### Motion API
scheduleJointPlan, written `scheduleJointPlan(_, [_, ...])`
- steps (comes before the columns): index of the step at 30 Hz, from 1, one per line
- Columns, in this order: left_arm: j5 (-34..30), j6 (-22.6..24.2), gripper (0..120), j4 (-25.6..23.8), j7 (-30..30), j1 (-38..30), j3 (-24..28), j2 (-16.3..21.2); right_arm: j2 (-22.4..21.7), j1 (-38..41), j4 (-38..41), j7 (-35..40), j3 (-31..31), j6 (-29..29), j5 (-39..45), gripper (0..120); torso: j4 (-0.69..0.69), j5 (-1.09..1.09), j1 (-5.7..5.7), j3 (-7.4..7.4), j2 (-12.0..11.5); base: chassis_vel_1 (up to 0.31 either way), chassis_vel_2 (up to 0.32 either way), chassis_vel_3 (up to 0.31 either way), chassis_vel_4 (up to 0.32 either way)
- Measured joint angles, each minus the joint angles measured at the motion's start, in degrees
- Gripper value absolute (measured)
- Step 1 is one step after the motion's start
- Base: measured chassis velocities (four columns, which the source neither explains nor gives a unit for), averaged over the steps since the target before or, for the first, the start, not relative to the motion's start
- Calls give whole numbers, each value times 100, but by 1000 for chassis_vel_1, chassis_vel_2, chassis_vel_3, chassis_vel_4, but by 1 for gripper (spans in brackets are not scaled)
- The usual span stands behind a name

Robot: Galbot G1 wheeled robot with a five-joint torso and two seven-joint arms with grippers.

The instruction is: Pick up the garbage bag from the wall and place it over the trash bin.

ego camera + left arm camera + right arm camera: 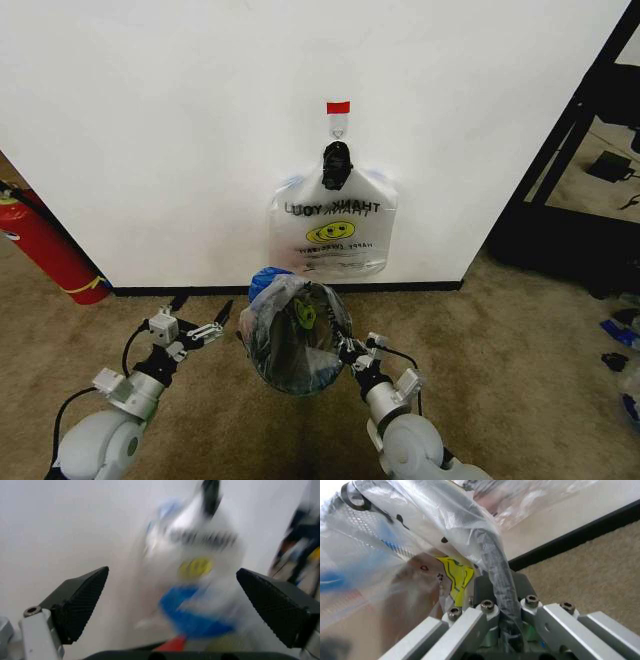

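Thin clear plastic garbage bag point(295, 330) with yellow smiley print lies draped over the small round black trash bin point(300, 375), between the two pincers. Right pincer point(347, 352) clamped together on the bag film and bin rim point(495, 573). Left pincer point(205, 328) jaws apart, empty, just beside the bag's left side. Judged light, limp, slippery, tearable; best gripped at the blue-edged handle point(265, 280). Both forearms low, reaching forward.

Left arm reached forward, its gripper point(200, 322) with fingers point(77, 605) spread wide, nothing between them. Right arm likewise extended, its gripper point(347, 350) lower than the left one and well apart from it, fingers point(492, 617) closed on a pinched plastic fold.
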Motion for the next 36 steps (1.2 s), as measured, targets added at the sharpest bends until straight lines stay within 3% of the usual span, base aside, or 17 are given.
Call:
scheduleJointPlan(2, [-696,218,100,-16,457,28,-188,-103,-20,-29,0,4,101,1,-8,0,0,-3,0,0,0,0,0,0,0])
scheduleJointPlan(4, [-985,424,100,-105,753,147,-245,-158,-16,-59,0,0,193,4,-8,0,1,0,0,0,0,0,0,0,0])
scheduleJointPlan(8, [-657,621,100,-174,810,284,-119,-193,-11,-71,2,-20,259,10,-4,0,1,-1,0,0,0,0,0,0,0])
scheduleJointPlan(10, [-443,790,100,-179,786,227,185,-224,-5,-66,29,-44,254,12,-8,0,1,-2,0,0,0,0,0,0,0])
scheduleJointPlan(16, [-487,959,95,-177,827,102,614,-317,-7,-63,89,-88,215,13,-75,0,0,-2,0,0,0,0,0,0,0])
scheduleJointPlan(22, [-527,961,91,-111,678,56,725,-428,-9,-61,88,-114,196,18,-143,0,1,-2,0,0,0,0,0,0,0])
scheduleJointPlan(36, [-715,921,43,-46,593,2,736,-425,-10,59,36,-136,122,16,-165,0,0,-2,0,0,0,0,0,0,0])
